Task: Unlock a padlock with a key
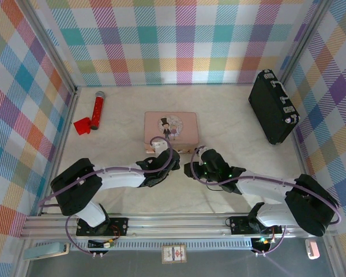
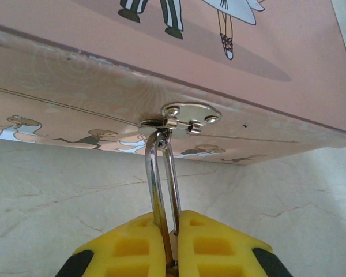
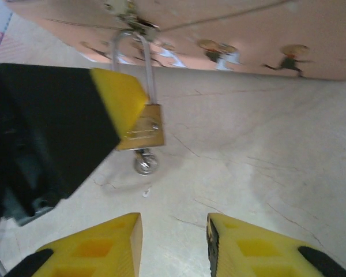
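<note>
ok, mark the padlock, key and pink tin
padlock [image 3: 147,130], right wrist view, brass body.
key [image 3: 145,164], right wrist view, round silvery head under the body.
pink tin [image 1: 187,122], top view, bare lid.

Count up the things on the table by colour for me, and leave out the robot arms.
Pink: 1, tin box
Black: 1, case
Red: 2, tube and small piece
Brass: 1, padlock
Silver: 1, key
Total: 6

No legible text anywhere. On the padlock [image 3: 145,128] face, faint engraved lines, unreadable. Tin [image 1: 170,130] lid: cartoon figures, no words. Card [image 1: 173,253], bottom centre of top view: too small to read.
</note>
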Available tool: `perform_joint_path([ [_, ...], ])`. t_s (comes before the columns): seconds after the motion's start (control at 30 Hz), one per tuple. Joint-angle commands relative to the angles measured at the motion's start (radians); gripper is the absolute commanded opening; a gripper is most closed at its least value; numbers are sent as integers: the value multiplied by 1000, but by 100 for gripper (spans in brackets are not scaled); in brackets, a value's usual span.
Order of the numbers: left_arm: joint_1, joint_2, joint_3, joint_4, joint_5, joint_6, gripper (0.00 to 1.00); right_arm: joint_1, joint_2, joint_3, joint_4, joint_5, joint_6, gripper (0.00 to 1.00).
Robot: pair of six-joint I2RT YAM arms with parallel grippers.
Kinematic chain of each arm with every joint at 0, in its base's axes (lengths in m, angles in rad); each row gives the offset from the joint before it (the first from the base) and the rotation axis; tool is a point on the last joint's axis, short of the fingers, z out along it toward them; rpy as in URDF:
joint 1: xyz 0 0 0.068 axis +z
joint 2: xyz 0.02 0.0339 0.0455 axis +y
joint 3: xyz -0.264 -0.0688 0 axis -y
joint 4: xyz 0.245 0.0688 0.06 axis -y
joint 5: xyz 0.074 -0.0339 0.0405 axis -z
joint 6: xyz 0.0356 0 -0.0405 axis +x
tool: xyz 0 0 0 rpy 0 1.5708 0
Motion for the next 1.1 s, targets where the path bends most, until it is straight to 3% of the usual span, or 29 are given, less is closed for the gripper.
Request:
perform_joint_path([
  [0.0, 29, -1, -44, 136, 90, -56, 1, 25, 25, 2, 109, -4, -80, 31],
  [0.37, 58, -60, 1, 12, 169, -159, 1, 89, 151, -13, 307, 39, -300, 25],
  [0.73, 70, -94, -13, 16, 195, -195, 1, 101, 216, -17, 353, 76, -312, 29],
  [1.07, 80, -90, -32, 53, 224, -233, 1, 106, 254, -7, 380, 47, -327, 27],
])
